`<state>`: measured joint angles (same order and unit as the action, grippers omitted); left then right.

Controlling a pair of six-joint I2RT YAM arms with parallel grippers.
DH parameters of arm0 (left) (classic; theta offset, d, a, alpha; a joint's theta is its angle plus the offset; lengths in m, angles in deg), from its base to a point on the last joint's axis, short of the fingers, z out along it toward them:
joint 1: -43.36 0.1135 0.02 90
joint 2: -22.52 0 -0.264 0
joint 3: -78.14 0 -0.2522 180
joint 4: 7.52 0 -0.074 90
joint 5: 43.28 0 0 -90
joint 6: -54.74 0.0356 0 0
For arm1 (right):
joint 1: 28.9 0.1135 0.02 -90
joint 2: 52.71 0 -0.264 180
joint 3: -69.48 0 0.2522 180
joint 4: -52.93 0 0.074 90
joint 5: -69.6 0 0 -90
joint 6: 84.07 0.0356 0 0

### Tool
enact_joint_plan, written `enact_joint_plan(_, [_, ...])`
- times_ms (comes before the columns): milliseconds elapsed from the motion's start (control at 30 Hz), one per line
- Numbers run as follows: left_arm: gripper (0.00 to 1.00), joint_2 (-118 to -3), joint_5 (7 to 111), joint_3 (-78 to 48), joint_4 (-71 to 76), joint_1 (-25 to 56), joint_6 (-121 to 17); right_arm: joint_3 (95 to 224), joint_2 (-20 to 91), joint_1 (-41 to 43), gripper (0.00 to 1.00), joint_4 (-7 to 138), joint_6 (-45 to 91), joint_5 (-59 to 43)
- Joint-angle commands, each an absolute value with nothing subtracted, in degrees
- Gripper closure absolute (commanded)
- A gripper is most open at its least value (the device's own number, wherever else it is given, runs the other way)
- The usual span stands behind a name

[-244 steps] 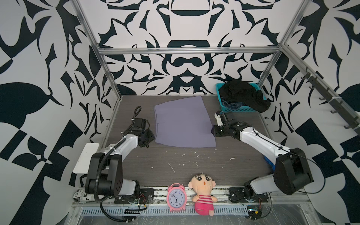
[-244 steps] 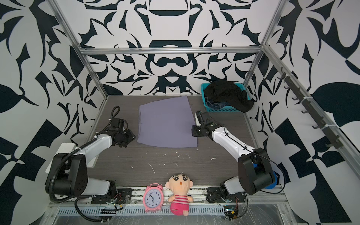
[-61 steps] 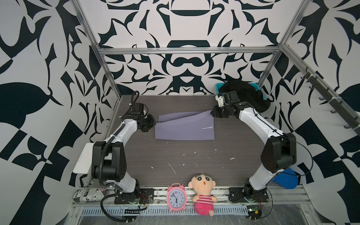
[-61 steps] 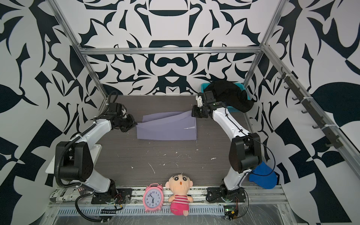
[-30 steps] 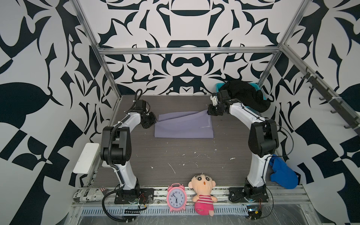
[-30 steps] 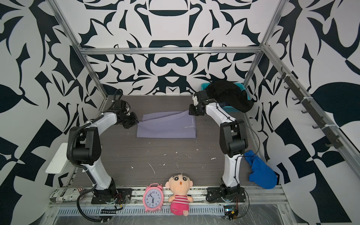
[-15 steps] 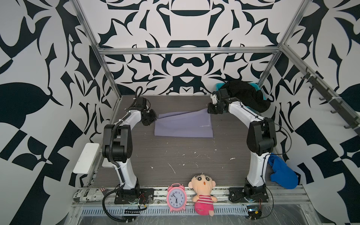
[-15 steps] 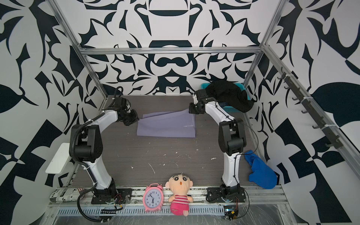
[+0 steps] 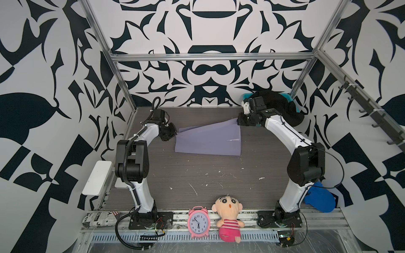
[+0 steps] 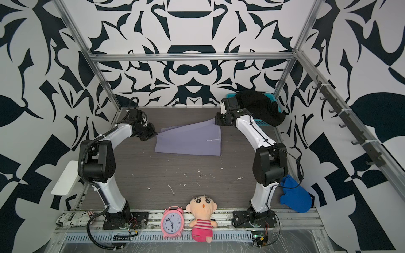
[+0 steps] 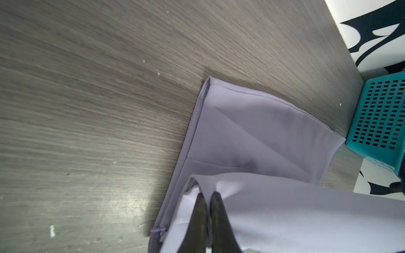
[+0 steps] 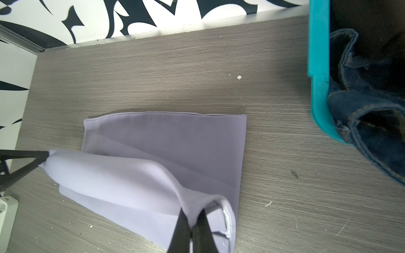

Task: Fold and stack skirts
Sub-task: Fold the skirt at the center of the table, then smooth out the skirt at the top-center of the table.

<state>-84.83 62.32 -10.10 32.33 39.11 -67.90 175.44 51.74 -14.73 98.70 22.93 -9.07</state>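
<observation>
The lavender skirt (image 9: 208,142) (image 10: 188,143) lies mid-table, doubled over, its upper layer lifted along the far edge. My left gripper (image 9: 175,134) (image 11: 208,197) is shut on the left end of that edge. My right gripper (image 9: 238,121) (image 12: 192,215) is shut on the right end, by the waistband. The cloth hangs taut between them. The black skirt (image 9: 278,105) (image 10: 258,105) is heaped over the teal basket (image 10: 231,95) (image 12: 318,65) at the back right. The denim skirt (image 12: 361,105) lies inside the basket.
A bright blue cloth (image 9: 320,198) (image 10: 295,197) lies by the right arm's base. A pink clock (image 9: 198,221) and a doll (image 9: 229,215) stand at the front rail. A white box (image 9: 96,177) and rolled newspaper (image 9: 98,219) sit at the left edge.
My right gripper has edged outward to the right and slightly back while my left stayed still, drawing the held edge of the lavender skirt taut above its lower layer.
</observation>
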Motion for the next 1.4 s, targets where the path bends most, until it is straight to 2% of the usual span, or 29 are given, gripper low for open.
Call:
enact_joint_plan(0, [0.98,-86.9,61.8,-7.4,34.6,39.5,-66.8,178.1,53.8,-15.3,1.0,98.4,22.2,-12.0])
enact_joint_plan(267, [0.96,-90.1,61.5,-4.6,35.0,39.5,-66.7,181.9,60.0,-15.3,1.0,97.6,21.7,-12.1])
enact_joint_plan(333, [0.85,-90.8,61.4,-4.1,35.0,39.4,-66.7,182.3,60.9,-15.3,1.0,97.4,21.6,-12.1])
enact_joint_plan(367, [0.85,-91.1,61.4,-3.9,35.1,39.5,-66.7,182.5,61.3,-15.3,1.0,97.4,21.6,-12.3])
enact_joint_plan(467, [0.74,-92.2,60.8,-3.0,35.0,39.5,-66.5,183.6,62.9,-15.3,1.0,97.1,21.7,-13.0])
enact_joint_plan(533, [0.56,-93.0,59.0,-1.6,35.7,39.5,-66.3,185.5,64.4,-15.5,0.99,97.5,21.8,-13.7])
enact_joint_plan(600, [0.45,-94.1,56.9,1.4,38.0,39.4,-65.3,188.6,66.1,-15.6,0.85,99.0,21.5,-13.9])
enact_joint_plan(733, [0.39,-92.1,52.1,4.1,38.6,39.5,-64.9,195.3,68.5,-15.8,0.44,101.5,20.4,-13.8])
enact_joint_plan(767, [0.38,-90.9,51.1,4.0,38.4,39.4,-65.0,196.7,68.6,-15.9,0.38,102.1,19.8,-13.5])
enact_joint_plan(867, [0.38,-86.7,48.1,2.6,37.8,39.1,-65.6,199.2,68.2,-16.0,0.38,104.2,19.2,-14.6])
enact_joint_plan(967, [0.37,-81.4,45.2,-1.3,36.2,38.1,-65.6,197.4,64.8,-16.0,0.4,104.6,19.3,-12.9])
enact_joint_plan(1067, [0.42,-77.8,45.7,-6.1,33.7,36.6,-65.6,189.9,59.1,-14.9,0.52,101.1,20.3,-9.5])
enact_joint_plan(1133, [0.46,-77.2,47.0,-8.6,32.4,35.3,-65.5,182.9,55.7,-13.7,0.7,97.6,21.5,-8.0])
enact_joint_plan(1200, [0.52,-77.8,47.5,-10.2,31.9,34.2,-65.6,176.7,52.8,-12.4,0.99,94.3,22.8,-7.2])
enact_joint_plan(1367, [0.56,-81.6,49.4,-13.1,27.3,31.4,-66.9,164.9,50.1,-8.7,1.0,85.7,25.3,-8.1])
